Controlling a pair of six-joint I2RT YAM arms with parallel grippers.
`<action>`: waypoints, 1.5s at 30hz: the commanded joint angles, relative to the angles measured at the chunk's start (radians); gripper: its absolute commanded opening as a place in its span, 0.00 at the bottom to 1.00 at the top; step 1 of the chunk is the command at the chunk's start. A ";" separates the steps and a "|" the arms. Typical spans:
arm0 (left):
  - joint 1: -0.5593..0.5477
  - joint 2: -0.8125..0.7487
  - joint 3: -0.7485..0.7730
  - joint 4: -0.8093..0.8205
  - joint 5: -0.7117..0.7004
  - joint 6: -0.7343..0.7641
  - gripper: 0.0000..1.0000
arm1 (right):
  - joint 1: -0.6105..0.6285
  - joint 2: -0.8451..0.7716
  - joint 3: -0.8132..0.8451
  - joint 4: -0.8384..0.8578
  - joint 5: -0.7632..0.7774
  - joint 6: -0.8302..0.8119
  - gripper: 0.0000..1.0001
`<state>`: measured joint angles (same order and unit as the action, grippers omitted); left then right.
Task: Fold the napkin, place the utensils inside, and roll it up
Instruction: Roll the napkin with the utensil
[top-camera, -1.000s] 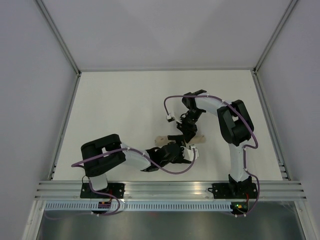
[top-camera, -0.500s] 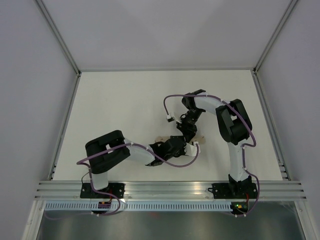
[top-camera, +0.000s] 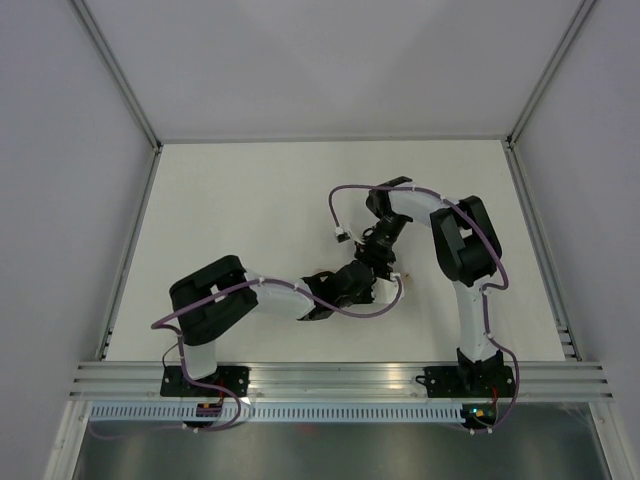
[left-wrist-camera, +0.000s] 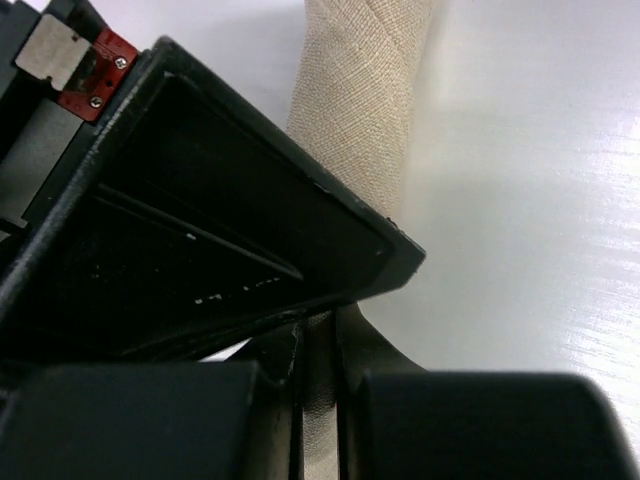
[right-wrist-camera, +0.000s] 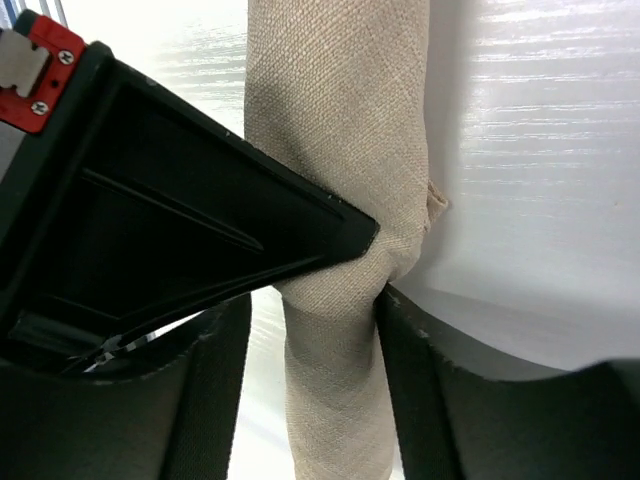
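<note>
The napkin (right-wrist-camera: 340, 130) is rolled into a slim beige tube lying on the white table. My right gripper (right-wrist-camera: 305, 320) stands open around it: the right finger (right-wrist-camera: 410, 380) touches the cloth, and a strip of table shows beside the left finger. My left gripper (left-wrist-camera: 320, 345) is shut, with a thin strip of the napkin (left-wrist-camera: 360, 90) pinched between its jaws. In the top view the left gripper (top-camera: 350, 286) and the right gripper (top-camera: 377, 264) meet over the roll and cover nearly all of it. The utensils are out of view.
The white table (top-camera: 250, 210) is bounded by grey walls and an aluminium rail (top-camera: 340, 378) at the near edge. Purple cables (top-camera: 345, 195) loop off both arms. A black wedge-shaped part (right-wrist-camera: 170, 200) fills the upper left of each wrist view.
My left arm has stayed over the roll and its jaws have closed. My right gripper's jaws have spread apart, loosening off the roll.
</note>
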<state>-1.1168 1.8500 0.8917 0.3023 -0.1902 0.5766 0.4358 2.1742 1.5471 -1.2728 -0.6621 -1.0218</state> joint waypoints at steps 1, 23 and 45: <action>0.031 0.052 0.021 -0.130 0.066 -0.098 0.02 | -0.025 0.095 0.010 0.079 0.078 -0.058 0.63; 0.081 0.176 0.197 -0.433 0.112 -0.355 0.02 | -0.468 -0.181 0.281 0.145 -0.054 0.362 0.72; 0.293 0.385 0.417 -0.703 0.235 -0.859 0.02 | -0.620 -0.574 0.102 0.205 -0.031 0.419 0.75</action>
<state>-0.8555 2.0850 1.3861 -0.0956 0.0540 -0.1631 -0.1837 1.6257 1.6691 -1.0939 -0.7048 -0.6235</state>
